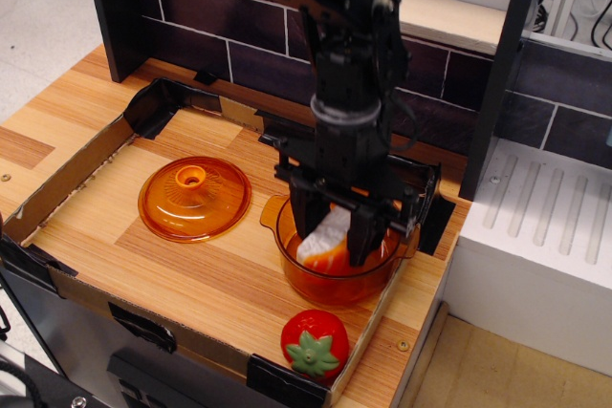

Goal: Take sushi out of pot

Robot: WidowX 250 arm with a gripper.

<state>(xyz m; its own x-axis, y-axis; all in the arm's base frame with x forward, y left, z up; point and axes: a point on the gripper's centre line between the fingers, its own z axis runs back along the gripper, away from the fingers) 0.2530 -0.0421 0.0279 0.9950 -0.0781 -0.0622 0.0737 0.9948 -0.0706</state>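
Observation:
The amber glass-like pot [325, 286] stands at the right front of the wooden tray. The sushi [325, 237] sits inside it, white top showing, orange side lower down. My black gripper [330, 234] reaches straight down into the pot. Its two fingers [300, 217] stand close on either side of the sushi and look closed against it. The sushi is still inside the pot's rim.
The amber domed lid [194, 198] with a knob lies left of the pot. A red strawberry [315, 343] with green leaves sits at the tray's front edge. Cardboard walls [67, 174] ring the tray. A dark brick backsplash [220, 16] is behind, a white appliance [545, 236] to the right.

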